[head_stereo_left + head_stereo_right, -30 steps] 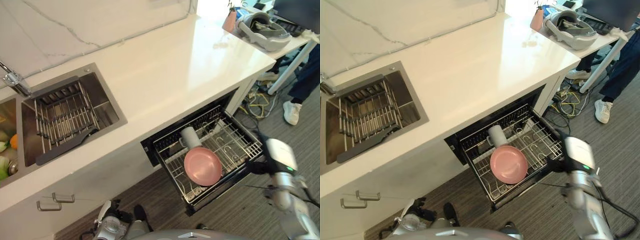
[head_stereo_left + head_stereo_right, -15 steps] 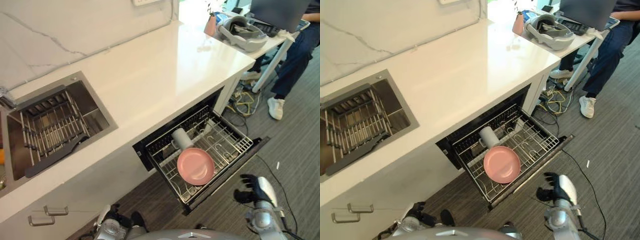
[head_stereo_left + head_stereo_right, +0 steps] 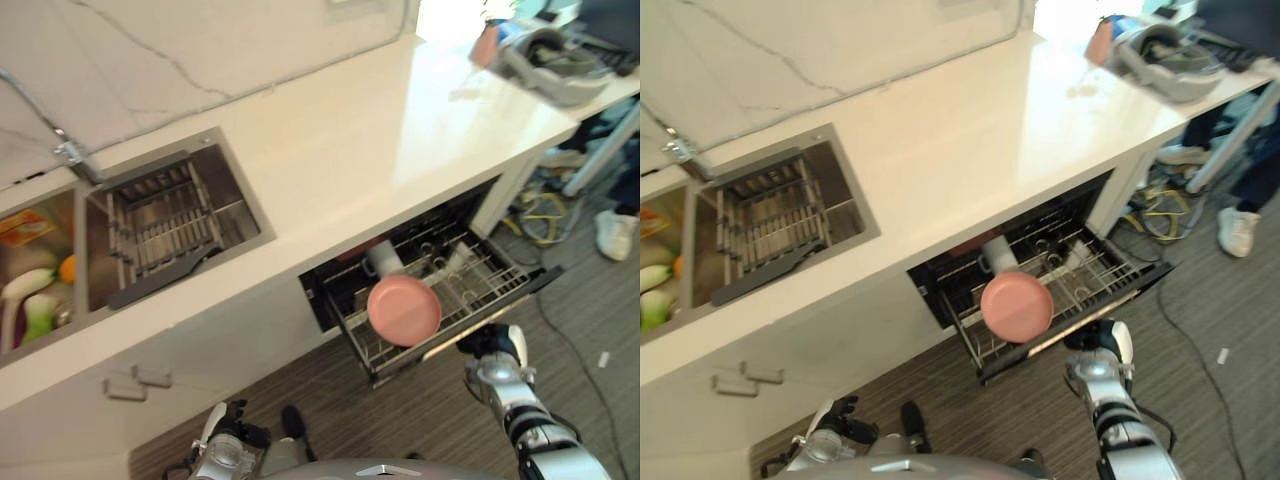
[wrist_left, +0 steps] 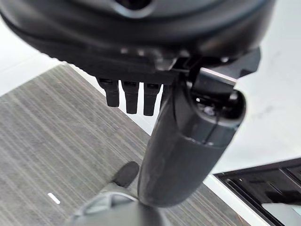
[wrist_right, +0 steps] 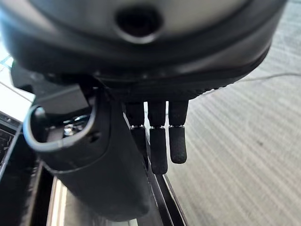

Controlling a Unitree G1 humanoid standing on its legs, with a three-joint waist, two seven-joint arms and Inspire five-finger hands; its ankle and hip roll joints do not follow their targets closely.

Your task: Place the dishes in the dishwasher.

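Dishes, a pink plate (image 3: 404, 310) and a grey cup (image 3: 381, 262), sit in the dishwasher rack (image 3: 497, 281). We have brought our right hand (image 3: 489, 345), fingers closed, against the rack's near edge, which now sits further in; loading looks finished. Our left hand (image 4: 129, 96) hangs relaxed.

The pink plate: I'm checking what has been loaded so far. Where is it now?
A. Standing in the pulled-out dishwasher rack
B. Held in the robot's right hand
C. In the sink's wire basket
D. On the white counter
A. The pink plate stands in the pulled-out dishwasher rack beside a grey cup, while the right hand is at the rack's front edge with closed fingers, holding nothing.
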